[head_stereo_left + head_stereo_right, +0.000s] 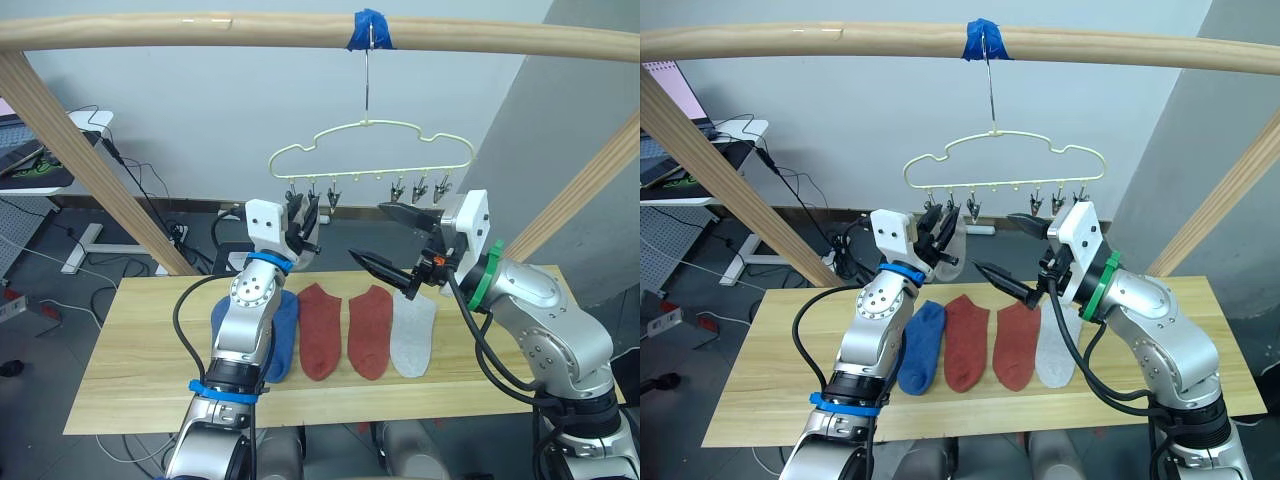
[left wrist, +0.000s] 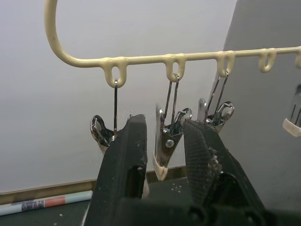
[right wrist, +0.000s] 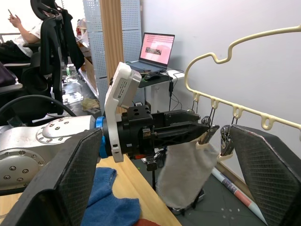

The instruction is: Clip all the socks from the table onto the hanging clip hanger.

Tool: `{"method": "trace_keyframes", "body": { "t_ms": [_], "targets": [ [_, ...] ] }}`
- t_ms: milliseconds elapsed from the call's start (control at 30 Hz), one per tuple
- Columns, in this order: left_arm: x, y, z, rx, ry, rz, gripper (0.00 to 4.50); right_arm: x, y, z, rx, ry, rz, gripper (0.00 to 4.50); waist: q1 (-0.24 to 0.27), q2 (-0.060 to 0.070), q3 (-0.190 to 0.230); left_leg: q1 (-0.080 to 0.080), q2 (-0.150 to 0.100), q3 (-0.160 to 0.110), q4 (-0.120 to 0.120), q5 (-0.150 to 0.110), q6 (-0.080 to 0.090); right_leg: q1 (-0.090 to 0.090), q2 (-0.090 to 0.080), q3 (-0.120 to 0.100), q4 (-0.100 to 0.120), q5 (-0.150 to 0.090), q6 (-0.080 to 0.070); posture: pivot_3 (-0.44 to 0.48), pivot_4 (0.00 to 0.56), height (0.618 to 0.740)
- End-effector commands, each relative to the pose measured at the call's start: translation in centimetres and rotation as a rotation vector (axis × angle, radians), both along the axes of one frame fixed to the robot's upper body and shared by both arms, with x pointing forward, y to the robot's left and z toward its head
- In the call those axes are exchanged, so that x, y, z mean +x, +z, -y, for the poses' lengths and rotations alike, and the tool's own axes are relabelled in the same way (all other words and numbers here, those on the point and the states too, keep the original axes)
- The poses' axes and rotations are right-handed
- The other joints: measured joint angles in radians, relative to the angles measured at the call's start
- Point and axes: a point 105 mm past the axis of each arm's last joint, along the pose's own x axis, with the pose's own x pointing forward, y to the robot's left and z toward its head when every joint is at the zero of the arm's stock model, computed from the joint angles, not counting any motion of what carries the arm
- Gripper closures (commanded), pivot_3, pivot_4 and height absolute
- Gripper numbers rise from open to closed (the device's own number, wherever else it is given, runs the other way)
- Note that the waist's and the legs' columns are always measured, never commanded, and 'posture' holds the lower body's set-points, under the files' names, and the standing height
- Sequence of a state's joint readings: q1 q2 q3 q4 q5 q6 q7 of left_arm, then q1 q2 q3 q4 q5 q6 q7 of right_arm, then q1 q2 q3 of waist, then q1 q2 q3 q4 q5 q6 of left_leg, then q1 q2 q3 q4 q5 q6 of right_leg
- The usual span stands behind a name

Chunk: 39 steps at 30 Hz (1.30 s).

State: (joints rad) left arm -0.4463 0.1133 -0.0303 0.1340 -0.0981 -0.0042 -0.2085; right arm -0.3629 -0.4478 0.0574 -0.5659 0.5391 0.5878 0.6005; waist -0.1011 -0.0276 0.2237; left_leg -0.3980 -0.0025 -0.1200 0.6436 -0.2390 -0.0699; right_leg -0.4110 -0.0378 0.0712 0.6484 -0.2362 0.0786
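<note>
The left gripper [image 3: 200,133] is raised at the left end of the clip hanger [image 1: 372,152], its two black fingers [image 2: 123,174] set apart on either side of one metal clip [image 2: 165,141], not squeezing it. A light grey sock [image 3: 183,172] hangs straight down right at the end clip next to that one, long axis vertical, its top edge at the clip's mouth; whether the clip has bitten the fabric is hard to tell. So the coming move turns on this: the clip the left fingers flank holds no sock. The right gripper [image 1: 392,238] waits just right of it, jaws wide apart and empty. On the table [image 1: 130,390] below lie five socks side by side: two blue socks [image 1: 922,346], two red socks [image 1: 967,340], grey sock [image 1: 1055,345]
</note>
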Motion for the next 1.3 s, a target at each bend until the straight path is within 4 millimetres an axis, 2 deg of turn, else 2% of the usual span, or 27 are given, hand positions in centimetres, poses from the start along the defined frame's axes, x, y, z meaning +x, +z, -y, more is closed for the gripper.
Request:
{"method": "trace_keyframes", "body": {
  "t_ms": [33, 367, 467, 667, 1067, 1300],
  "targets": [
    [0.04, 1.45, 0.15, -0.007, -0.003, 0.057, 3.13, -0.68, 1.35, 0.02, 0.022, 0.013, 0.057, 0.00, -0.001, 0.000, 0.000, 0.000, 0.000, 0.000, 0.000, 0.000, 0.000, 0.000, 0.000, 0.000, 0.000, 0.000, 0.000, -0.202, 0.192, 0.740],
    [0.30, 1.31, 0.30, 0.019, -0.008, 0.060, 3.13, -0.65, 1.39, 0.14, 0.023, -0.004, 0.062, 0.00, -0.014, 0.000, 0.000, 0.000, 0.000, 0.000, 0.000, 0.000, 0.000, 0.000, 0.000, 0.000, 0.000, 0.000, 0.000, -0.220, 0.187, 0.740],
    [0.43, 1.40, 0.22, 0.019, -0.001, 0.063, 2.55, -0.65, 1.38, 0.19, 0.024, -0.009, 0.060, 0.00, -0.015, 0.000, 0.000, 0.000, 0.000, 0.000, 0.000, 0.000, 0.000, 0.000, 0.000, 0.000, 0.000, 0.000, 0.000, -0.220, 0.186, 0.740],
    [0.55, 1.44, 0.14, 0.017, 0.005, 0.064, 0.74, -0.73, 1.39, 0.23, 0.024, -0.014, 0.062, 0.00, -0.016, 0.000, 0.000, 0.000, 0.000, 0.000, 0.000, 0.000, 0.000, 0.000, 0.000, 0.000, 0.000, 0.000, 0.000, -0.227, 0.186, 0.740],
    [0.85, 1.33, -0.11, 0.011, 0.022, 0.055, 0.74, -0.68, 1.06, 0.36, 0.021, -0.018, 0.055, 0.00, -0.016, 0.000, 0.000, 0.000, 0.000, 0.000, 0.000, 0.000, 0.000, 0.000, 0.000, 0.000, 0.000, 0.000, 0.000, -0.222, 0.189, 0.740],
    [0.30, 1.08, -0.48, 0.005, 0.024, 0.052, 0.74, -0.74, 0.93, 0.33, 0.021, -0.013, 0.049, 0.00, -0.016, 0.000, 0.000, 0.000, 0.000, 0.000, 0.000, 0.000, 0.000, 0.000, 0.000, 0.000, 0.000, 0.000, 0.000, -0.214, 0.196, 0.740]
  ]
}}
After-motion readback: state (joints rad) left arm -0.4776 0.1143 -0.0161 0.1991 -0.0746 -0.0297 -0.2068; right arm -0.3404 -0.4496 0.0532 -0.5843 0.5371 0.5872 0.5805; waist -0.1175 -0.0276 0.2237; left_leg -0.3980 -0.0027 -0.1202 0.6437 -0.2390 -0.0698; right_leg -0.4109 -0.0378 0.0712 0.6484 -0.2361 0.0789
